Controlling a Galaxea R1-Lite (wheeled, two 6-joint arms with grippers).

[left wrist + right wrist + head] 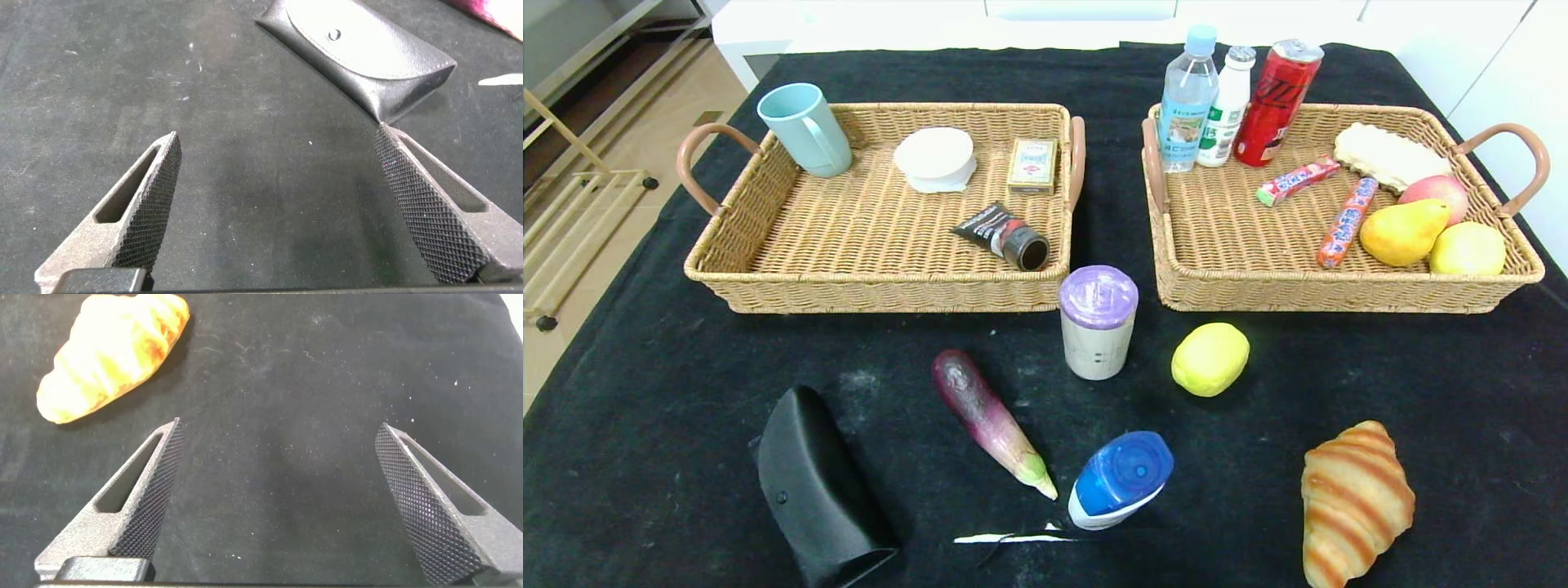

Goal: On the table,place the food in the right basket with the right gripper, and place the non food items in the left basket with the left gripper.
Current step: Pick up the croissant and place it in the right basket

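I find both baskets part-filled but six items loose on the table (1421, 367): croissant (1354, 500), lemon (1210, 358), eggplant (988, 420), black case (817, 490), blue-capped bottle (1120, 479), purple-lidded cup (1098, 321); left gripper (278, 208) and right gripper (278, 502) wide open, empty.

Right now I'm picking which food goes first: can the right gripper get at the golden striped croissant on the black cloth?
Probably yes. The right gripper is open above bare cloth, and the golden striped croissant lies alone just ahead of its fingers, with nothing between them or touching it. The yellow lemon-like fruit sits well apart.
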